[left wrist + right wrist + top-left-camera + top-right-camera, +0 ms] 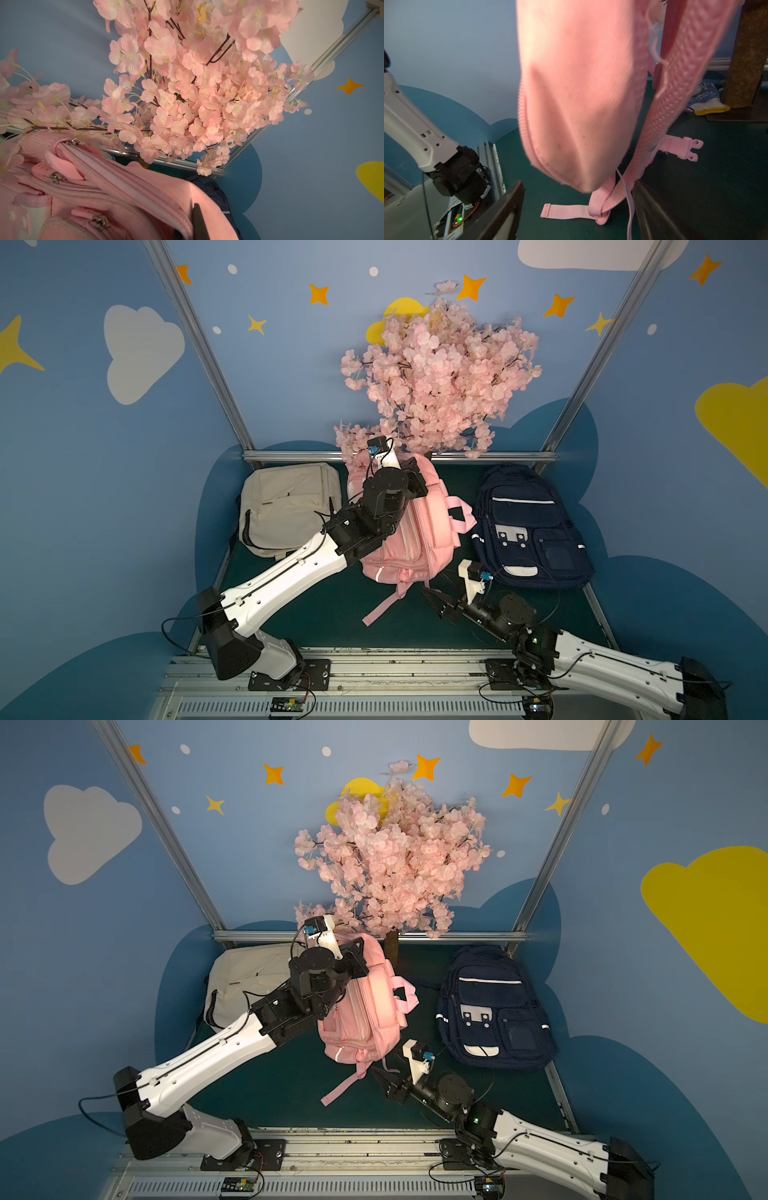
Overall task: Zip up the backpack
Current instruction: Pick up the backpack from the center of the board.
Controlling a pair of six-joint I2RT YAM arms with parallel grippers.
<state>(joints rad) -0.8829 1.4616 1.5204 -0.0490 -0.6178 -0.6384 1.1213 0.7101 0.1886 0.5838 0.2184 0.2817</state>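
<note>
The left gripper (415, 479) is pressed together on the pink padded fabric backpack (409, 531), pinching cloth beside a zip at the bag's far end. Its wrist view shows one dark finger (198, 220) tight against the pink zip tape (128, 187). The bag sits mid-table, and from the right wrist view its near corner hangs clear of the dark green tabletop (328, 614). The right gripper (435, 600) stands spread wide and empty, low, at about 5 o'clock from the bag, facing that hanging corner.

As I read it, the job now is bracing. The right one should close on the firm seam of the bottom corner and draw gently toward 6 o'clock, so the track lies straight. A small metal zip pull (55, 177) would then run without the cloth bunching. How much zip is open I cannot tell.

A loose pink webbing strap (380, 605) trails toward 6 o'clock just beside the right gripper and looks the easiest thing to grab by mistake. The artificial pink blossom tree (440, 373) at 12 o'clock droops sprays over the left gripper and could snag. A cream canvas backpack (286, 506) lies at 9 o'clock and a navy blue backpack (532, 531) at 3 o'clock, both near. A white-and-blue knitted glove (708, 101) lies by the trunk.
</note>
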